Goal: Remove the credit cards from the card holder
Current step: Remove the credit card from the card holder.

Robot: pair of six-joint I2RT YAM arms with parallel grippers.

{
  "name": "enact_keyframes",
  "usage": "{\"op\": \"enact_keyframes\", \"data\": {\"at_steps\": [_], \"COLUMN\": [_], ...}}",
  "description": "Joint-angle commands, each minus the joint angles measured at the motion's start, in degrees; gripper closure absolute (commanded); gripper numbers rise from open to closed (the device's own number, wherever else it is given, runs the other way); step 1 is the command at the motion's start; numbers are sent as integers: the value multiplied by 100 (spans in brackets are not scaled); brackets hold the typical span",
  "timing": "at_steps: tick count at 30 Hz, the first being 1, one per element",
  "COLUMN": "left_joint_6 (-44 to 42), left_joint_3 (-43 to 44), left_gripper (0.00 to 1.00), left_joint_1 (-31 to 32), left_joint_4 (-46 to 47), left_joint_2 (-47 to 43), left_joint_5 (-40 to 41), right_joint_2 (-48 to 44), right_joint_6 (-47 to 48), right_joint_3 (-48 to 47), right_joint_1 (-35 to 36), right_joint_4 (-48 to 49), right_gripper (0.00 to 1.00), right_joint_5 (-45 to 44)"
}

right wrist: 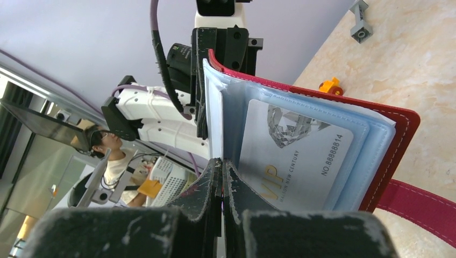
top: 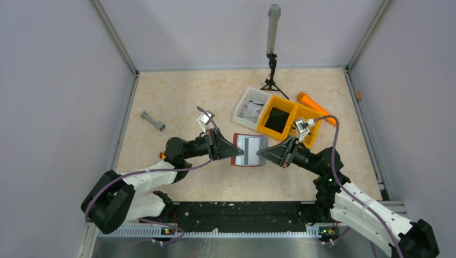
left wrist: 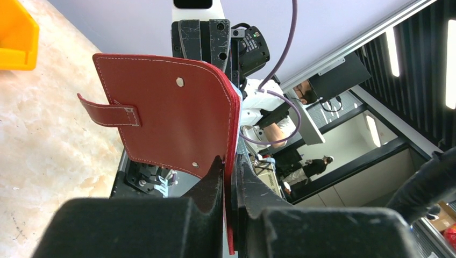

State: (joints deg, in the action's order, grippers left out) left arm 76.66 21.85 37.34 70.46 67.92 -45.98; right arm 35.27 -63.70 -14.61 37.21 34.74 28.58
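Red card holder (left wrist: pixel 172 118) spread, credit cards (right wrist: pixel 301 161) inside, left claw (left wrist: pixel 230 167), right claw (right wrist: pixel 222 166) clamping it

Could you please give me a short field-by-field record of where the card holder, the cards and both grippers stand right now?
card holder: open, held up between the two grippers
left gripper: jaws clamped on the edge of the red cover
right gripper: jaws shut on a clear inner sleeve
credit cards: one VIP card visible inside its sleeve; others seen in the white tray
snap tab: unfastened, sticking out from the cover
nearby: yellow-orange bin and white tray, beyond the holder
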Motion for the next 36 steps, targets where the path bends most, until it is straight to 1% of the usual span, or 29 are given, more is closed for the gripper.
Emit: {"op": "enact_keyframes", "data": {"at_steps": [1, 2, 19, 22, 23, 25, 26, 27, 28, 29, 30, 32, 35, 36], "left_joint_6": [42, 42, 102, 2, -59, -220, -332, -454, -578, -721, -859, -1137, -1362, -1454], "left_joint_3": [-5, -12, -89, -41, -14, 35, 48, 89, 122, 174, 226, 282, 304, 349], "left_gripper": [99, 100, 100, 100, 96, 84, 79, 78, 78, 80, 85, 100, 100, 98], "left_joint_1": [13, 13, 12, 10, 16, 20, 25, 36, 52, 76, 91, 116, 120, 127], "left_joint_4": [573, 579, 698, 470, 321, 6, -195, -420, -656, -976, -1285, -1725, -2086, -2299], "left_joint_2": [-14, -18, -87, -115, -134, -196, -237, -288, -338, -415, -479, -606, -767, -808], "left_joint_5": [-63, -56, 79, 64, 45, 59, 95, 124, 158, 233, 290, 398, 501, 515], "right_joint_2": [-45, -46, -248, -252, -244, -204, -154, -118, -78, -59, -48, -54, -72, -70], "right_joint_6": [2, -4, -149, -151, -140, -93, -79, -80, -81, -79, -75, -72, -26, -18], "right_joint_3": [2, 10, 247, 220, 195, 122, 91, 70, 50, 39, 38, 29, 14, 5], "right_joint_1": [-65, -71, -275, -284, -282, -279, -276, -281, -278, -276, -275, -283, -280, -283], "right_joint_4": [233, 242, 320, 360, 349, 273, 255, 264, 275, 291, 307, 307, 241, 229], "right_gripper": [100, 100, 100, 100, 100, 100, 100, 100, 100, 100, 100, 100, 100, 100], "right_joint_5": [-36, -36, 14, 57, 74, 122, 157, 184, 205, 217, 218, 212, 201, 215]}}
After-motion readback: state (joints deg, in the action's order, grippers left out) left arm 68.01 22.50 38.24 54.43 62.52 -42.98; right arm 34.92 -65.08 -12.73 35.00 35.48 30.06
